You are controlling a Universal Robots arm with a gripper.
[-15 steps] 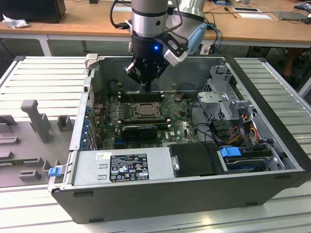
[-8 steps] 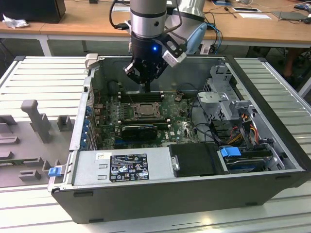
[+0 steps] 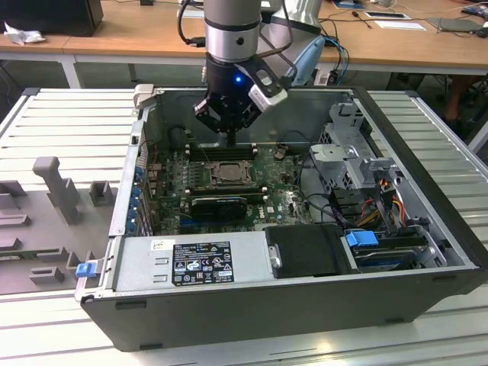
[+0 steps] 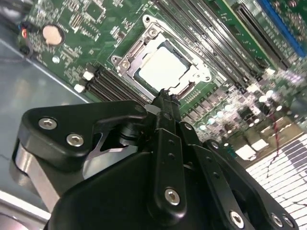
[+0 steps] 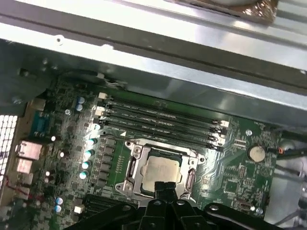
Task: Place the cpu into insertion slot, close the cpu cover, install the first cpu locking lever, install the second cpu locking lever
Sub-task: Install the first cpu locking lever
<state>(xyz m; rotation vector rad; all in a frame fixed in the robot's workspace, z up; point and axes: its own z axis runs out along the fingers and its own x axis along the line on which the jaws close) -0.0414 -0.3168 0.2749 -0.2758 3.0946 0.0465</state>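
1. on the exterior view's left, grey moulded plastic fixtures [image 3: 57, 187] sit outside the open dark-grey metal computer case [image 3: 114, 221], well apart from the work.
2. mid-case, my black two-finger gripper [image 3: 229, 139] hangs over the green circuit board. its fingers are drawn narrow together, with nothing between them that i can see.
3. the small flat square silver-topped cpu [image 4: 162, 66] lies seated in the square silvery-rimmed insertion slot [image 3: 210, 174]. it is directly below the fingertips and just to the near side of them in the exterior view. the long black memory slots [image 5: 160, 117] run along the slot's far side.
4. the thin metal frame-plate cpu cover [image 4: 135, 48] looks to be down around the chip. i cannot tell how the levers stand.
5. on the exterior view's right, the grey metal drive cage [image 3: 347, 149] is clear of the gripper.
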